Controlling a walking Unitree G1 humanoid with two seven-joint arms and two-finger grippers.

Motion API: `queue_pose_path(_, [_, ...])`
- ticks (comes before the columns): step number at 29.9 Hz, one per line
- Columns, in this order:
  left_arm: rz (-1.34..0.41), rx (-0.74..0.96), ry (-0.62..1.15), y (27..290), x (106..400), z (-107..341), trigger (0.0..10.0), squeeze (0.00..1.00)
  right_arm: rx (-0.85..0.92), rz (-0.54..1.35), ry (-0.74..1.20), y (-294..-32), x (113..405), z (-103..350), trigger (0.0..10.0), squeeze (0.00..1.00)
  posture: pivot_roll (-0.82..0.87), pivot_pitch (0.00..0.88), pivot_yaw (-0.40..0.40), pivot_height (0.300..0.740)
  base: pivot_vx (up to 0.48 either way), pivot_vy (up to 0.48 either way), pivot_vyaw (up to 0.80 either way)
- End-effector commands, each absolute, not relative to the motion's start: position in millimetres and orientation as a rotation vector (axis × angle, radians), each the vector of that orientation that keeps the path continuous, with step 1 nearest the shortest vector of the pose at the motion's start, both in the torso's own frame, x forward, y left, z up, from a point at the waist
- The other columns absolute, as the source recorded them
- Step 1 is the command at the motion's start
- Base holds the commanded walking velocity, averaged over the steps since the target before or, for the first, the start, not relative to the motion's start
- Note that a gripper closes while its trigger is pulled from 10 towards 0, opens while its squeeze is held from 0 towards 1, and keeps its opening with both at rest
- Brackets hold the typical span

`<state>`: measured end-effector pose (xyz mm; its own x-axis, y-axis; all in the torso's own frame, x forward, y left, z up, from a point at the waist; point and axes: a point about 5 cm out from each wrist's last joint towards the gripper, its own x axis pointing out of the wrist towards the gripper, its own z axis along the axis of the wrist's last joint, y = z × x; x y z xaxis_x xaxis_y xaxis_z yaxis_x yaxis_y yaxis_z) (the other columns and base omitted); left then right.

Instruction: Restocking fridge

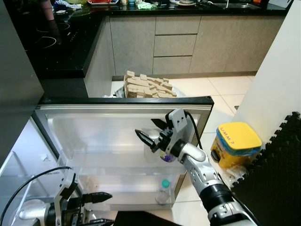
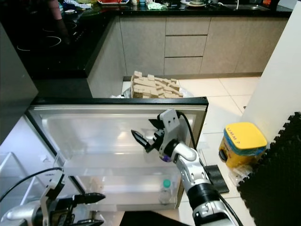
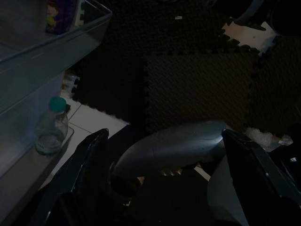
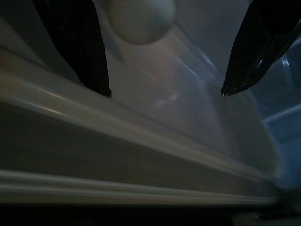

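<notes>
The fridge door (image 1: 94, 127) stands swung open in front of the robot, its pale inner side with clear plastic shelves facing the camera. The right gripper (image 1: 149, 136) hovers over the door's upper shelf (image 1: 108, 160), near the door's right edge, with its two black fingers spread apart and holding nothing; the right wrist view shows those fingers (image 4: 80, 47) parted above the translucent shelf, with a pale rounded shape (image 4: 141, 19) between them that cannot be identified. In the door's lower shelf (image 1: 131, 195), toward its right end, a small clear bottle with a teal cap (image 1: 164, 190) stands upright. The left gripper (image 1: 96, 207) is low at the door's bottom left corner, its fingers open and empty. Beyond the door's top edge sits a pile of tan blocks (image 1: 146, 87) on the tiled floor, in front of beige kitchen cabinets (image 1: 176, 44). To the right of the door, on the floor, stands a yellow lidded container (image 1: 235, 143) beside black foam mats (image 1: 277, 174).
</notes>
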<state>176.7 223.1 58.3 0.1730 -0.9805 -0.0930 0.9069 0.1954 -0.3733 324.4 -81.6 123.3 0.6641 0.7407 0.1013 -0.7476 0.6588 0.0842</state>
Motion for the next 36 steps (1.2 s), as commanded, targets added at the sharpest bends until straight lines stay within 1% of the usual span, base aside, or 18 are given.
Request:
queue_pose_path(1, [-1.363, -0.233, 0.367, 227, 177, 60, 10.0, 0.00, 0.122, 0.880, -0.132, -81, 324, 140, 10.0, 0.00, 0.05, 0.000, -0.017, 0.740, 0.000, 0.000, 0.00])
queue_pose_path(6, [-1.367, -0.236, 0.373, 227, 177, 60, 10.0, 0.00, 0.096, 0.959, -0.162, -84, 319, 150, 10.0, 0.00, 0.04, 0.000, -0.016, 0.740, 0.000, 0.000, 0.00])
queue_pose_path(14, [-1.371, -0.238, 0.372, 227, 177, 60, 10.0, 0.00, 0.124, 1.045, -0.182, -86, 310, 159, 10.0, 0.00, 0.04, 0.000, -0.016, 0.740, 0.000, 0.000, 0.00])
queue_pose_path(15, [-1.373, -0.238, 0.372, 227, 177, 60, 10.0, 0.00, 0.149, 1.100, -0.182, -88, 303, 162, 10.0, 0.00, 0.04, 0.000, -0.016, 0.740, 0.000, 0.000, 0.00])
queue_pose_path(16, [-1.373, -0.238, 0.372, 227, 177, 60, 10.0, 0.00, 0.149, 1.100, -0.182, -88, 303, 162, 10.0, 0.00, 0.04, 0.000, -0.016, 0.740, 0.000, 0.000, 0.00])
queue_pose_path(17, [-1.374, -0.239, 0.372, 227, 177, 60, 10.0, 0.00, 0.191, 1.153, -0.191, -91, 295, 165, 10.0, 0.00, 0.04, 0.000, -0.016, 0.740, 0.000, 0.000, 0.00])
queue_pose_path(21, [-1.376, -0.239, 0.372, 227, 177, 60, 10.0, 0.00, 0.284, 1.254, -0.211, -98, 281, 174, 10.0, 0.00, 0.04, 0.000, -0.014, 0.740, 0.000, 0.000, 0.00])
queue_pose_path(23, [-1.376, -0.239, 0.372, 227, 177, 60, 10.0, 0.00, 0.284, 1.254, -0.211, -98, 281, 174, 10.0, 0.00, 0.04, 0.000, -0.014, 0.740, 0.000, 0.000, 0.00])
queue_pose_path(25, [-1.377, -0.237, 0.373, 227, 177, 60, 10.0, 0.00, 0.311, 1.339, -0.211, -103, 269, 176, 10.0, 0.00, 0.04, 0.000, -0.013, 0.740, 0.000, 0.000, 0.00])
queue_pose_path(27, [-1.381, -0.237, 0.376, 226, 178, 60, 10.0, 0.00, 0.315, 1.410, -0.188, -107, 259, 174, 10.0, 0.00, 0.04, 0.000, -0.013, 0.740, 0.000, 0.000, 0.00])
queue_pose_path(30, [-1.381, -0.237, 0.375, 226, 178, 60, 10.0, 0.00, 0.307, 1.444, -0.155, -109, 254, 169, 10.0, 0.00, 0.04, 0.000, -0.012, 0.740, 0.000, 0.000, 0.00])
queue_pose_path(32, [-1.387, -0.239, 0.374, 224, 179, 60, 10.0, 0.00, 0.287, 1.489, -0.053, -116, 244, 156, 10.0, 0.00, 0.04, 0.000, -0.012, 0.740, 0.000, 0.000, 0.00])
queue_pose_path(34, [-1.388, -0.241, 0.374, 223, 178, 59, 10.0, 0.00, 0.288, 1.490, -0.015, -119, 241, 151, 10.0, 0.00, 0.04, 0.000, -0.012, 0.740, 0.000, 0.000, 0.00])
queue_pose_path(36, [-1.391, -0.243, 0.373, 222, 178, 59, 10.0, 0.00, 0.254, 1.478, 0.079, -124, 237, 135, 10.0, 0.00, 0.04, 0.000, -0.013, 0.740, 0.000, 0.000, 0.00])
